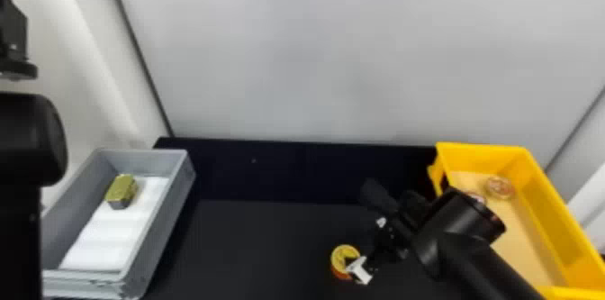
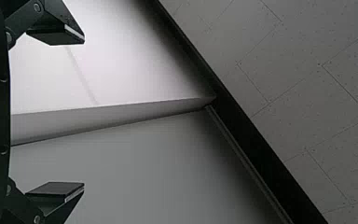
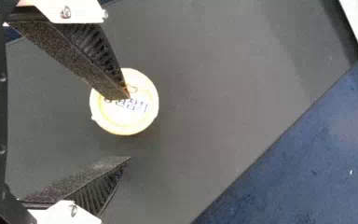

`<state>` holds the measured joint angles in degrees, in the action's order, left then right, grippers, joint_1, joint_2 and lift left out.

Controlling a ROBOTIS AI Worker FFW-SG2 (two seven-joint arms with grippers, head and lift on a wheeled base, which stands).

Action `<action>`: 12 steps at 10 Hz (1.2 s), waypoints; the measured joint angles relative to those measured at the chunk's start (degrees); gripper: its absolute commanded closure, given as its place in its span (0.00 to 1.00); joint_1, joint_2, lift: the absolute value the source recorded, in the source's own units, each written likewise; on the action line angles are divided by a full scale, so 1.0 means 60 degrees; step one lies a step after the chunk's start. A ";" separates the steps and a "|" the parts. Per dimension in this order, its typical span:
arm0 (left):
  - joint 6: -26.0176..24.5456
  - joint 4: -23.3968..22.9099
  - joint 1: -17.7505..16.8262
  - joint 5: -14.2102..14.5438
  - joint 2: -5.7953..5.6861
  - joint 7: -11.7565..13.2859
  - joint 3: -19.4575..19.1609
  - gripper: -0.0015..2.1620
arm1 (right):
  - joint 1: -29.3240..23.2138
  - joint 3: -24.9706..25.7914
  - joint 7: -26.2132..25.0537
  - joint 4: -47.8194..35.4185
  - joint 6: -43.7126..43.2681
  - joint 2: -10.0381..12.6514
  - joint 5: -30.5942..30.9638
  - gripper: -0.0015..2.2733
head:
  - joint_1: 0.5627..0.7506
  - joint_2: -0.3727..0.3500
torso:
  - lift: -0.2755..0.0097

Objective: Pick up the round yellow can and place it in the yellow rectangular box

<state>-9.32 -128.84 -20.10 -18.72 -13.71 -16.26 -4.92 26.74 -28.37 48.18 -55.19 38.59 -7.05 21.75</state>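
One right arm (image 1: 479,254) slanting inward, hand (image 1: 358,246) spread, over the yellow can (image 1: 340,253)

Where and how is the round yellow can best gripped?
From above, I'd pinch the round yellow can by opposite sides of its curved wall: it sits flat, lid up, on the black table. The open right gripper should probably centre over it first.

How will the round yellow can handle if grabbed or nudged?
The round yellow can has a crisp circular rim, so probably stiff. It sits flat and low on the dark table, so a nudge would likely slide it, not tip or roll it. Its curved side might swivel if the right gripper pinches off-centre.
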 measured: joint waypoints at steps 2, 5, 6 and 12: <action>0.0000 0.0000 0.0009 0.0000 0.0006 0.0000 0.0000 0.08 | -0.0018 -0.0015 -0.0006 0.0037 -0.0014 0.0037 -0.0035 0.05 | 0.53 0.59 | 0.93; 0.0000 0.0024 0.0011 -0.0014 0.0036 0.0003 0.0003 0.08 | -0.0014 -0.0083 -0.0013 0.0096 -0.0027 0.0074 -0.0077 0.05 | 0.53 0.59 | 0.93; 0.0000 0.0027 0.0011 -0.0014 0.0042 0.0007 0.0005 0.08 | 0.0020 -0.0076 0.0001 -0.0011 0.0031 0.0047 -0.0053 0.05 | 0.53 0.59 | 0.93; -0.0044 -0.0038 0.0037 -0.0015 0.0000 0.0028 -0.0037 0.08 | 0.0270 -0.0145 0.0224 -0.1480 0.0674 -0.0314 0.0215 0.05 | 0.53 0.59 | 0.93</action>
<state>-9.58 -129.07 -19.88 -18.81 -13.71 -16.09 -5.14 28.37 -29.24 49.53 -64.07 42.63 -8.94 23.04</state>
